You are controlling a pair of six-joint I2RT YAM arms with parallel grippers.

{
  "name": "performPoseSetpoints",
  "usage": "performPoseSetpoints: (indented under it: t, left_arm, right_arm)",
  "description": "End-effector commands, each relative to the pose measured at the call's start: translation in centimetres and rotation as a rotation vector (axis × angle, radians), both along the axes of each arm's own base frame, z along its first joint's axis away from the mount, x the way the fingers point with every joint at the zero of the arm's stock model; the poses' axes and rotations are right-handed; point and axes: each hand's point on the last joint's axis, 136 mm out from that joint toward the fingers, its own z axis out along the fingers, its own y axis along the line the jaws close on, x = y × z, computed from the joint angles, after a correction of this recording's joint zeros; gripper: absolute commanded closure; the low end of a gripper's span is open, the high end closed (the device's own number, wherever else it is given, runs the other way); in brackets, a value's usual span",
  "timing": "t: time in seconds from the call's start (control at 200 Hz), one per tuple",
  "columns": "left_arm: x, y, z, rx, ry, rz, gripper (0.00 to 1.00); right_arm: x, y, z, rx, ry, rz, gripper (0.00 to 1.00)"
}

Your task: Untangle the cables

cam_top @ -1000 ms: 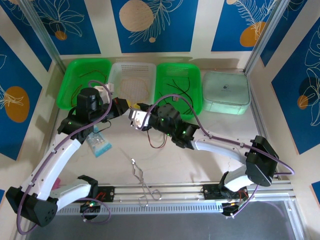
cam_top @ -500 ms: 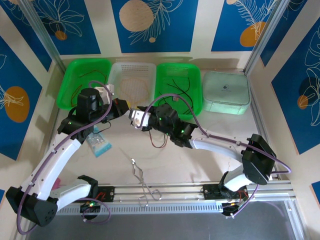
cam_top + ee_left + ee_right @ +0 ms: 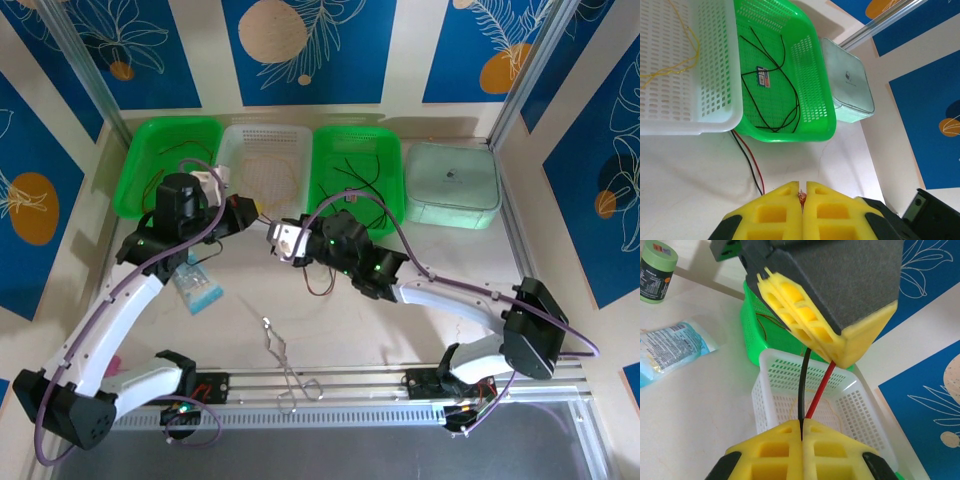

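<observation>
Yellow-padded, the left gripper (image 3: 255, 212) and right gripper (image 3: 272, 238) both clamp the cables (image 3: 807, 390), one red, one black, taut between them over a beige table (image 3: 400, 330) with three baskets (image 3: 265, 130), blue-panelled walls (image 3: 310, 50) behind.

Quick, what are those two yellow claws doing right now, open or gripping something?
Left gripper: closed, pinching the thin red and black cables.
Right gripper: closed on the same two cables.

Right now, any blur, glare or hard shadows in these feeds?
Top external: even light, soft shadows under the arms, sharp throughout. Left wrist: green basket crisp, no glare. Right wrist: cables sharp above the right hand, no blown highlights.
</observation>
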Motion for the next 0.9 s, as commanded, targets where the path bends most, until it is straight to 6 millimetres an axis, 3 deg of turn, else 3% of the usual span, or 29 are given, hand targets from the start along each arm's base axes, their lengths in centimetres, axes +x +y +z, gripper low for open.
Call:
performPoseSetpoints:
  t: [0.0, 0.245, 0.4, 0.585, 0.68, 0.78, 0.895]
  left_arm:
    - [0.0, -0.4, 0.7, 0.019, -0.022, -0.028, 1.00]
    - [0.4, -0.3, 0.0, 0.038, -0.013, -0.020, 1.00]
    - [0.3, -0.5, 0.4, 0.012, -0.022, -0.029, 1.00]
    - [0.4, -0.7, 1.2, -0.007, -0.053, -0.030, 1.00]
    - [0.3, -0.8, 3.1, -0.005, -0.099, -0.039, 1.00]
    - [-0.7, -1.4, 7.1, 0.092, -0.214, -0.071, 1.00]
    - [-1.2, -1.9, 11.2, 0.100, -0.300, -0.092, 1.00]
  right_arm:
    - [-1.2, -0.7, 1.0, 0.047, 0.011, 0.019, 1.00]
    - [-1.0, -2.4, 2.4, 0.133, 0.022, -0.024, 1.00]
    - [-1.4, -5.7, 4.4, 0.256, 0.050, -0.117, 1.00]
    - [-0.3, -10.1, 8.0, 0.494, 0.105, -0.260, 1.00]
    - [0.1, -12.5, 10.9, 0.636, 0.095, -0.314, 1.00]
    - [0.2, -14.6, 14.2, 0.759, 0.102, -0.346, 1.00]
    - [-0.4, -15.6, 17.9, 0.811, 0.071, -0.331, 1.00]
